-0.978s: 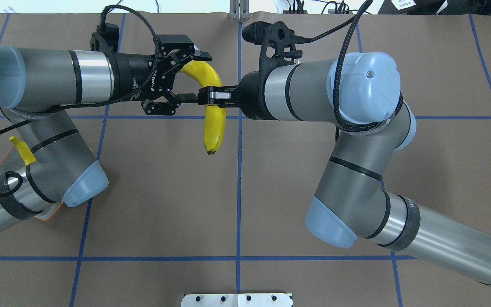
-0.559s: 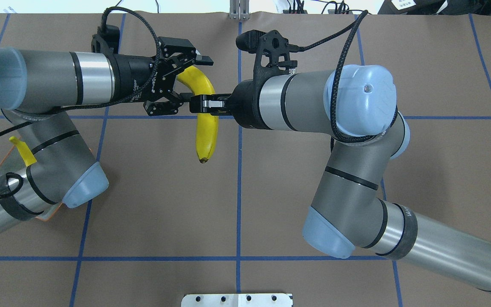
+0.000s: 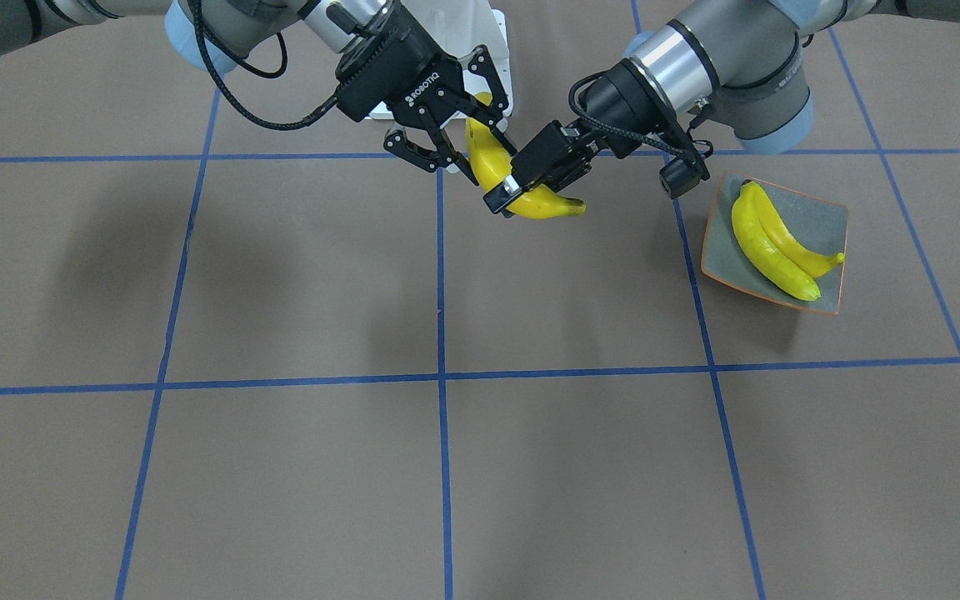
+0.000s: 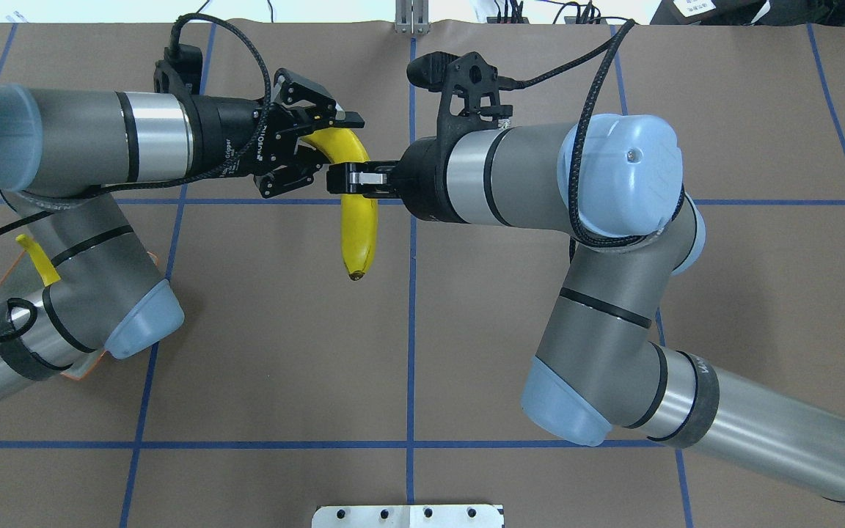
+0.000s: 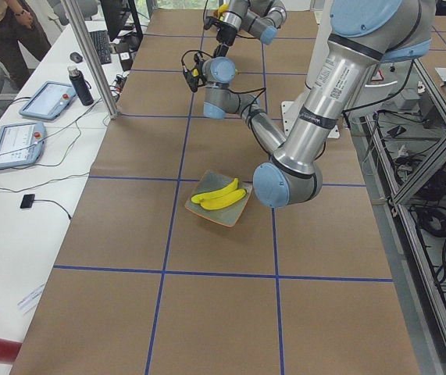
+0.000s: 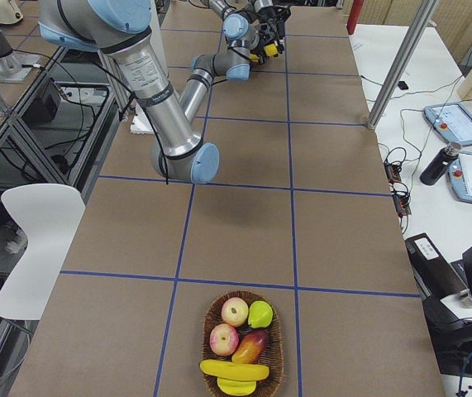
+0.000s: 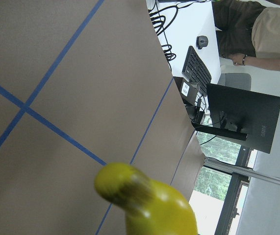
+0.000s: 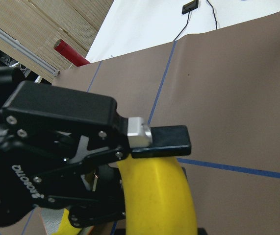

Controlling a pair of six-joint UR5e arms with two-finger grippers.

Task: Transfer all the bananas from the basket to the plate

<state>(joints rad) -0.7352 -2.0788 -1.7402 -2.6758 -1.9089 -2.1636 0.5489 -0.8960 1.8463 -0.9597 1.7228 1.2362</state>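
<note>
One yellow banana (image 4: 360,220) hangs in mid-air between both arms and also shows in the front view (image 3: 555,208). My right gripper (image 4: 353,180) (image 3: 490,165) is shut on its middle. My left gripper (image 4: 334,147) (image 3: 517,196) is closed on its far, curved end. One of its fingers (image 8: 159,139) lies on the banana (image 8: 154,196). The grey-green plate (image 3: 822,221) holds two bananas (image 3: 767,242) on my left. It is mostly hidden under my left arm in the overhead view. The basket (image 6: 205,347) at the right end holds two more bananas (image 6: 234,370).
The basket also holds two apples, a green pear and a mango. The white mounting plate (image 4: 408,515) sits at the table's near edge. An operator (image 5: 4,23) stands by desks with tablets beyond the far edge.
The right arm has carried the banana a little to the left, toward the left gripper. The left gripper's fingers have closed in from wide open onto the banana's end.
</note>
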